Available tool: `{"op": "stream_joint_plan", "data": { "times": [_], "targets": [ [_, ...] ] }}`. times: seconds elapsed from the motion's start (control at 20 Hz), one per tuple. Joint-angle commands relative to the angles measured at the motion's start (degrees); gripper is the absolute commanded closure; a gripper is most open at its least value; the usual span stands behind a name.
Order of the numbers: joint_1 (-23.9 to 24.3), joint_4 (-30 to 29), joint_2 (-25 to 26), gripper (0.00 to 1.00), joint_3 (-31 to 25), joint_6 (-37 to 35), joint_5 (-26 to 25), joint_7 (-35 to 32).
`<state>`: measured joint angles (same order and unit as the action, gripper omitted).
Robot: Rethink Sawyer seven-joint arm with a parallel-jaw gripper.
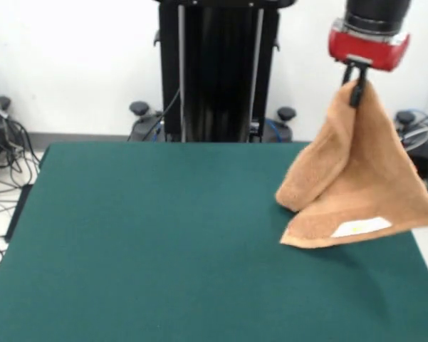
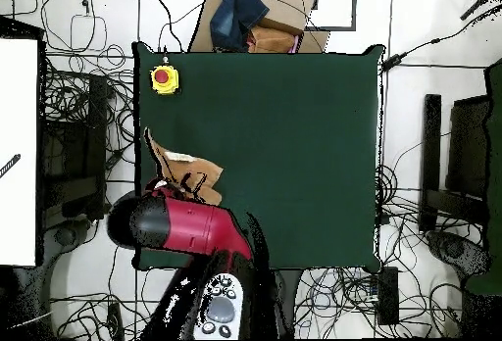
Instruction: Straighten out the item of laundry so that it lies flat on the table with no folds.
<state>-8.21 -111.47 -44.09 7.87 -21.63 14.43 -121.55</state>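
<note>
The item of laundry, a light orange-tan towel, hangs in a cone from one pinched corner at the right of the front view. A small white label shows near its lower hem, which rests on or just above the table. My gripper is shut on the towel's top corner, well above the green top. From overhead, part of the towel shows near the table's left edge, beside the red arm that covers the gripper.
A yellow box with a red button sits at one corner of the table. Cables and castor feet lie on the floor around it. Cardboard and dark cloth lie beyond the far edge.
</note>
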Motion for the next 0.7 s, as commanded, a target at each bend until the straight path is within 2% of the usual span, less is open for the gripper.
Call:
{"op": "stream_joint_plan", "data": {
  "times": [0.05,0.3,0.4,0.55,0.7],
  "targets": [
    [14.23,5.68,7.29,1.0,0.85,-2.31,-4.87,2.07],
    [25.26,11.71,14.13,1.0,-6.89,3.09,-12.91,10.48],
    [28.95,14.78,16.91,1.0,-9.98,2.87,-15.74,13.02],
    [32.16,19.35,19.1,1.0,-12.55,0.62,-19.5,15.23],
    [34.96,22.31,22.52,1.0,-15.99,1.27,-22.33,15.39]
  ]
}}
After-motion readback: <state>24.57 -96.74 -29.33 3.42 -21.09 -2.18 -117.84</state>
